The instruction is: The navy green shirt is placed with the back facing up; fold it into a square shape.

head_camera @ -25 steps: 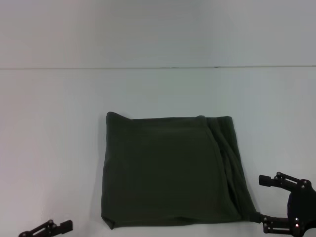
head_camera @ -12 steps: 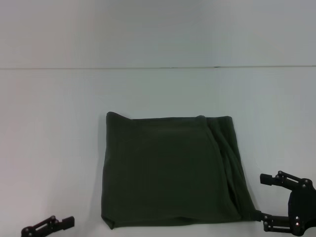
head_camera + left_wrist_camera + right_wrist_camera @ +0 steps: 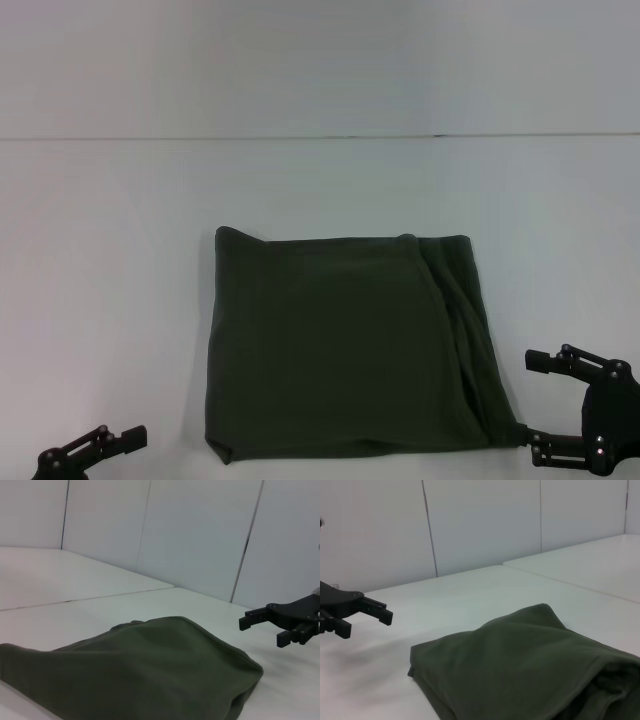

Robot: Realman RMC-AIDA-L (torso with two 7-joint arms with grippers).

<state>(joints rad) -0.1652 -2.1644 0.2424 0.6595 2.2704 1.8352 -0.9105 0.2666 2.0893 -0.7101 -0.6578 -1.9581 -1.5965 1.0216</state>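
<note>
While folded shirt (image 3: pixel 345 345) lies flat, both grippers (left (image 3: pixel 95 452), right (image 3: pixel 540 405)) flank it.

The shirt (image 3: pixel 345 345) is dark olive green and plain on its upper face, folded into a near-square block lying flat on the white table (image 3: pixel 110 270) toward 6 o'clock in the head view. Its 3 o'clock side shows bunched, layered folds running from the far edge to the near corner. The other edges lie fairly straight, with slightly rounded corners.
</note>
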